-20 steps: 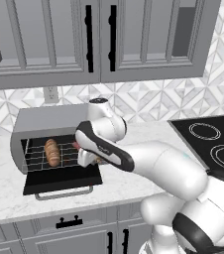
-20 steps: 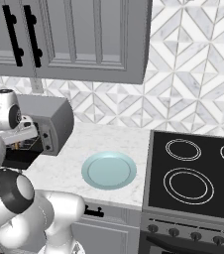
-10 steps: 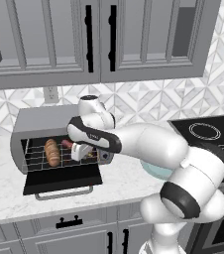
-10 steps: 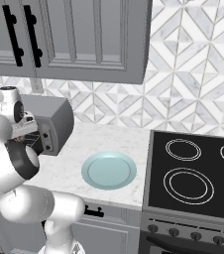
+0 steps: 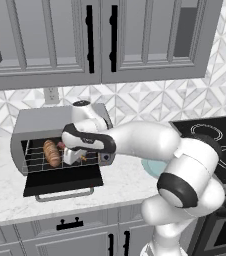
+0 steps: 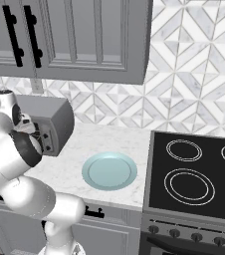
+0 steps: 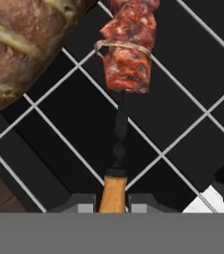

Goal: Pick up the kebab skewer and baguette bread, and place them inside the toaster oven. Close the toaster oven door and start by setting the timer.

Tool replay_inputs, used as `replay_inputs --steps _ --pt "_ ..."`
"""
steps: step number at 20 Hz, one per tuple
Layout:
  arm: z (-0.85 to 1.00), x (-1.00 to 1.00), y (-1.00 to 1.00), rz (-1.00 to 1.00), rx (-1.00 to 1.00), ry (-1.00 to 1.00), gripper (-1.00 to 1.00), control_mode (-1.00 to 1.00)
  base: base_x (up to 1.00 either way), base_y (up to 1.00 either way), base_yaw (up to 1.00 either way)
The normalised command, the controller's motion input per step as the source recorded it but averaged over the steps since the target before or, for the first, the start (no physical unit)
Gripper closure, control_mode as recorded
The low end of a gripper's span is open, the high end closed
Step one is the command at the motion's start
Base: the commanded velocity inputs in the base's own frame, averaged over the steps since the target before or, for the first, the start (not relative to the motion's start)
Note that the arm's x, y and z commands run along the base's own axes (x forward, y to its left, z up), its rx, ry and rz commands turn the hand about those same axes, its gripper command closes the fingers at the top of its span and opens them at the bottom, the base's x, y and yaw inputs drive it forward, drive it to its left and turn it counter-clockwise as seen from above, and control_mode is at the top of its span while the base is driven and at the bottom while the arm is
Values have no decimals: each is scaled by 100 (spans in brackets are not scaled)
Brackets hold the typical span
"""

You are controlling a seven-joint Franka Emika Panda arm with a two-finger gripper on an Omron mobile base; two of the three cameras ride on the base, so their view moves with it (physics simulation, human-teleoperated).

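Left base view: tool (image 5: 71, 156) reaches into the toaster oven (image 5: 35, 125), baguette bread (image 5: 51, 152) on the rack, door down. Right base view: oven sits on the worktop (image 6: 109, 144). Hand view: tool pinches the kebab skewer (image 7: 126, 49) by its wooden handle, over the rack. Judged light, stiff, thin; handle is the sound hold, meat crumbly.

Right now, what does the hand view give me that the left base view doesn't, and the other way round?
The hand view alone shows the gripper shut on the wooden handle of the kebab skewer, and the wire rack bars under the meat.

The left base view alone shows the toaster oven, its door dropped open, the arm reaching inside, and the stove to the right.

Both show the baguette bread on the rack beside the skewer.
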Motion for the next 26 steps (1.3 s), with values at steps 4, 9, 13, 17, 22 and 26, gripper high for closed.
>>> replay_inputs --steps 4,9,13,17,22,26 --pt "-20 2 -16 3 -1 0 -100 -100 0 0 0" --pt "-2 0 -24 2 -1 0 -100 -100 0 0 0" --pt "9 0 -11 0 0 -3 -100 -100 0 0 0" --pt "46 -23 0 0 0 -3 -100 -100 0 0 0" --pt "32 -60 0 -1 0 -2 -100 -100 0 0 0" --pt "-2 -72 0 -23 2 0 -100 -100 0 0 0"
